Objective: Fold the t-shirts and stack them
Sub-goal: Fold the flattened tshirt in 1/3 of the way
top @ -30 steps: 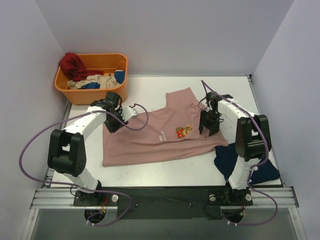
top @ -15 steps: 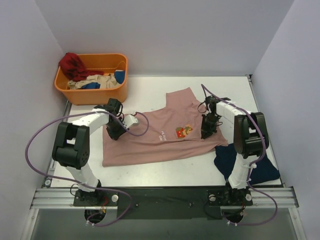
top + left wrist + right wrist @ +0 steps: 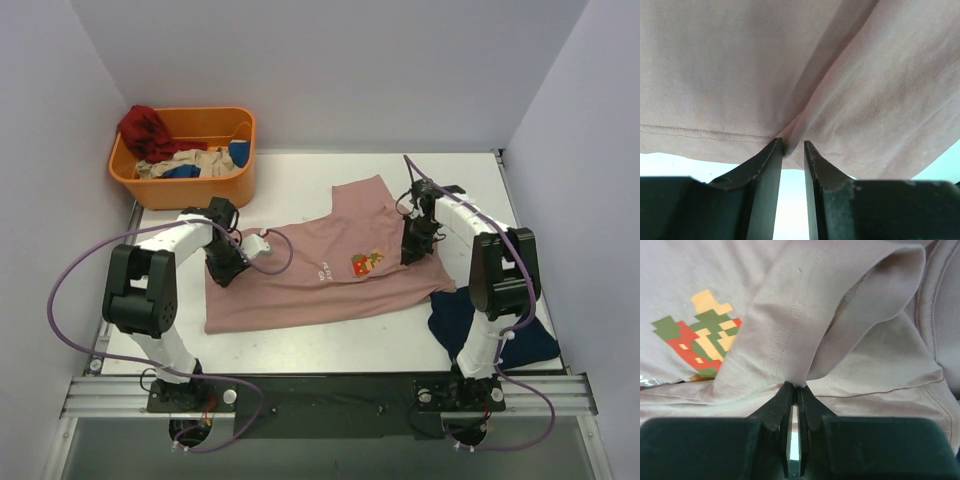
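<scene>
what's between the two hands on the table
The pink shirt spans the stretch from the left hand to the right hand, its print nearer the right. The top view shows it.

Top external view: fixed high behind both arm bases, looking down and forward. It is far enough to take in the whole table (image 3: 300,180), both arms and the orange bin (image 3: 200,188) at the far left.
Left wrist view: rides on the left arm and looks out along the left gripper (image 3: 793,145). It is very near the pink t-shirt (image 3: 790,75), whose cloth nearly fills the frame.
Right wrist view: rides on the right arm and looks out along the right gripper (image 3: 794,386), equally near.
Shared by top and left wrist: the shirt's left edge.
Shared by top and right wrist: the pixel print (image 3: 702,337) and the nearby cloth.
Shared by both wrists: one shirt, seen at opposite ends.
</scene>
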### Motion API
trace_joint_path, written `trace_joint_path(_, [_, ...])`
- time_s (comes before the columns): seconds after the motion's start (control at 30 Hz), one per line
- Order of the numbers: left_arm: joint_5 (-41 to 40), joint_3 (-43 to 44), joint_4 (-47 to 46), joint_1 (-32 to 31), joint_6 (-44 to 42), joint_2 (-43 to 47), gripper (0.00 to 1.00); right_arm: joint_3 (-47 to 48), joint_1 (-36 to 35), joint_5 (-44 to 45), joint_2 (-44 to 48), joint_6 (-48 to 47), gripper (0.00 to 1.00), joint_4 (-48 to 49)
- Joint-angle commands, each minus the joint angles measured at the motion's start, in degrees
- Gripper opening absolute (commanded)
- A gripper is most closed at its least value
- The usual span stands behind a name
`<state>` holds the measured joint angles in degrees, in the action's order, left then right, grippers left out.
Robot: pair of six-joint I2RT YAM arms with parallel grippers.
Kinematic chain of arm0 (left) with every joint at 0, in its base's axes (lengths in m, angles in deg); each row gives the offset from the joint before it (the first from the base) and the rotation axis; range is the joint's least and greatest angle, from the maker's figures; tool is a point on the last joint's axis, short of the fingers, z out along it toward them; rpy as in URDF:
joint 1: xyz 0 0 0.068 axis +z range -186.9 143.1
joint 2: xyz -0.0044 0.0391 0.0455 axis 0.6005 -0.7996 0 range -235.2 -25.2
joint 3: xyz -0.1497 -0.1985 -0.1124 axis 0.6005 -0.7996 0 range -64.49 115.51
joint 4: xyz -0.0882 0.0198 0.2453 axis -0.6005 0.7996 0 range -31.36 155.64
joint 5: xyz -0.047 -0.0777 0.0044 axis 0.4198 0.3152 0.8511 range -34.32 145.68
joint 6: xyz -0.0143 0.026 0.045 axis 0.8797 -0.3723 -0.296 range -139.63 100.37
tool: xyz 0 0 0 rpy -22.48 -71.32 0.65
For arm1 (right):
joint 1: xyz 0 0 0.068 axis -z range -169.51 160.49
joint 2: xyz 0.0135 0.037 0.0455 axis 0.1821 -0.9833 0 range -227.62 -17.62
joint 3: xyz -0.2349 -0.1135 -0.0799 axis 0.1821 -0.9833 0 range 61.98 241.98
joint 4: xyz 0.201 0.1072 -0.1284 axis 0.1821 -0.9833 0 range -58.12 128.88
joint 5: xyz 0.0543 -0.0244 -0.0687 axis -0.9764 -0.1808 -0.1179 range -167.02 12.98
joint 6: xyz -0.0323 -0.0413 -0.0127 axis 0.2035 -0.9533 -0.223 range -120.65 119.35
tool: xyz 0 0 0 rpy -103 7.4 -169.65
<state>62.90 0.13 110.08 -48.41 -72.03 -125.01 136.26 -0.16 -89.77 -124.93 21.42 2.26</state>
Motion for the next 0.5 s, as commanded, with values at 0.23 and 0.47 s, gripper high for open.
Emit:
trace_joint_path(0.23, [1.4,2.36,-0.11,0.87,-3.94,-2.14,0.23,3.59,-0.77,0.62,3.77,-1.15,0.0,-3.99])
trace_joint_path(0.47, [-5.28,0.94,1.9,1.14,0.08,-1.88,0.0,8.59,-2.87,0.45,2.55,-2.2,0.0,-3.63])
